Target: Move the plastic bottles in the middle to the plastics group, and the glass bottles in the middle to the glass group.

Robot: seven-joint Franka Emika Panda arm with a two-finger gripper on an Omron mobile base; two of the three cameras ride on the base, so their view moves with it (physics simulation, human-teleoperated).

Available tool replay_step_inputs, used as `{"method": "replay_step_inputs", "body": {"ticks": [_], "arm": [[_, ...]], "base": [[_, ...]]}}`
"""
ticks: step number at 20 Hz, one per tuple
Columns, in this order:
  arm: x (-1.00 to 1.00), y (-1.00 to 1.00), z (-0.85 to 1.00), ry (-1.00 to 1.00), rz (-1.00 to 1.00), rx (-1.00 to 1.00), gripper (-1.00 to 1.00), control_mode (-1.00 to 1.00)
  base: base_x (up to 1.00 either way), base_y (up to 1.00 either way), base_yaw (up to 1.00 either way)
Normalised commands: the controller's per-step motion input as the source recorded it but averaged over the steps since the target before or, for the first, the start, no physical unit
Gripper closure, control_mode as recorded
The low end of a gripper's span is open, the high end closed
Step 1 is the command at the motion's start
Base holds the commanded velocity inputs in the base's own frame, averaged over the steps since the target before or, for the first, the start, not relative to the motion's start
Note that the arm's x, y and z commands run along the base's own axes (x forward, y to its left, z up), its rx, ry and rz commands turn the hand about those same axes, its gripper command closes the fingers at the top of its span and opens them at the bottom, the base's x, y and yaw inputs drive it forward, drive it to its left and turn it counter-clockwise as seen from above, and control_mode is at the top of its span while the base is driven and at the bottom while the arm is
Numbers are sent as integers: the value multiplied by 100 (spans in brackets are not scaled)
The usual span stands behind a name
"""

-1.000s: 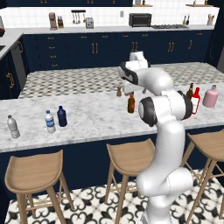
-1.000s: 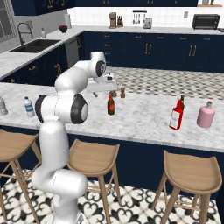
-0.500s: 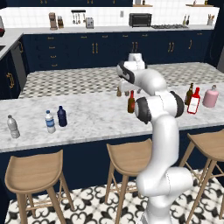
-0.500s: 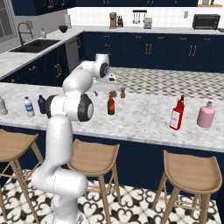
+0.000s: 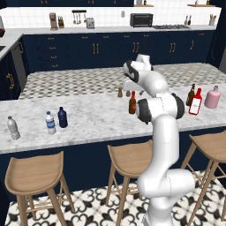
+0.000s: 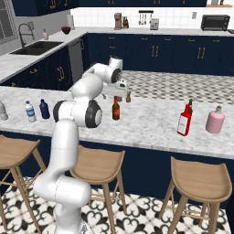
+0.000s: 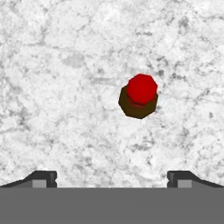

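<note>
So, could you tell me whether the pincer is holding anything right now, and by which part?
Nothing is held. The pincer is open above the marble counter, with the slim brown bottle standing untouched below, seen cap-on.

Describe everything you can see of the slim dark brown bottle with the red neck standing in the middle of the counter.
The slim dark brown bottle stands upright and alone on the white marble counter, capped. Its body is dark brown and glossy, like glass, narrowing to a red neck and top. In the hand view it is seen from straight above: a red faceted top over a dark brown shoulder. Nothing touches it but the counter. The open gripper hangs above it, not in contact. Two tiny brown shakers stand behind it, apart.
</note>
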Motion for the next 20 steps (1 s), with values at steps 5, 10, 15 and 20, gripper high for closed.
{"method": "replay_step_inputs", "body": {"ticks": [5,10,15,20], "arm": [[16,0,-31,-1,-12,-12,-100,-100],[5,1,-27,-8,-14,-12,-100,-100],[34,1,-7,-9,-14,-6,-100,-100],[31,0,-7,-9,-16,-2,-100,-100]], "base": [[0,0,0],[0,0,0],[0,0,0],[0,0,0]]}}
